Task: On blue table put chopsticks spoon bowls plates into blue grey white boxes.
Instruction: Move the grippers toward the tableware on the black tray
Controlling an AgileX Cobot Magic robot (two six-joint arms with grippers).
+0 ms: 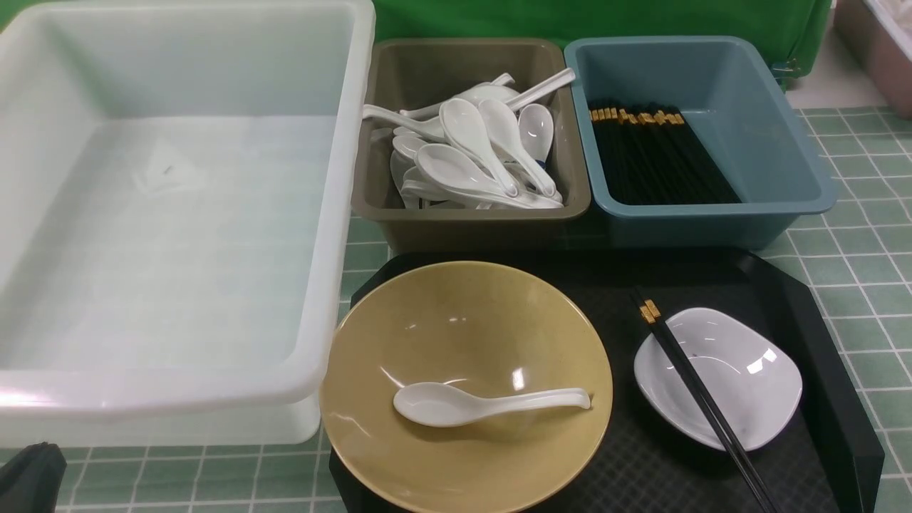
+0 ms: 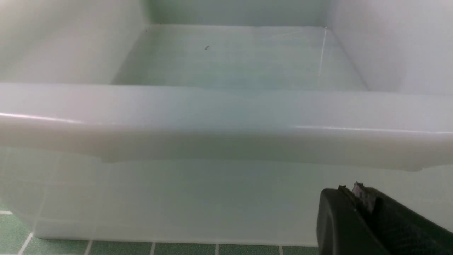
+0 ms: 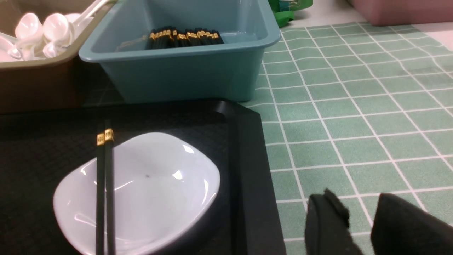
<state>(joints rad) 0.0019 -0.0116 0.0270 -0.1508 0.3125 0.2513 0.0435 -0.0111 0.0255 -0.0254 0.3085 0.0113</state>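
Green checked cloth (image 3: 354,117) is covering the table. Over it, the right gripper (image 3: 357,203) is hovering just off the black tray (image 3: 247,159), its fingers standing apart with nothing between them. To this gripper's left, the white plate (image 3: 159,184) is sitting on the tray with the chopsticks (image 3: 105,184) lying across it. Ahead of the gripper, the blue box (image 3: 184,74) is standing. The left gripper (image 2: 355,198), fingers pressed together and empty, is hanging low just before the white box (image 2: 226,120). Well to its right, the yellow bowl (image 1: 463,313) is cradling a white spoon (image 1: 484,405).
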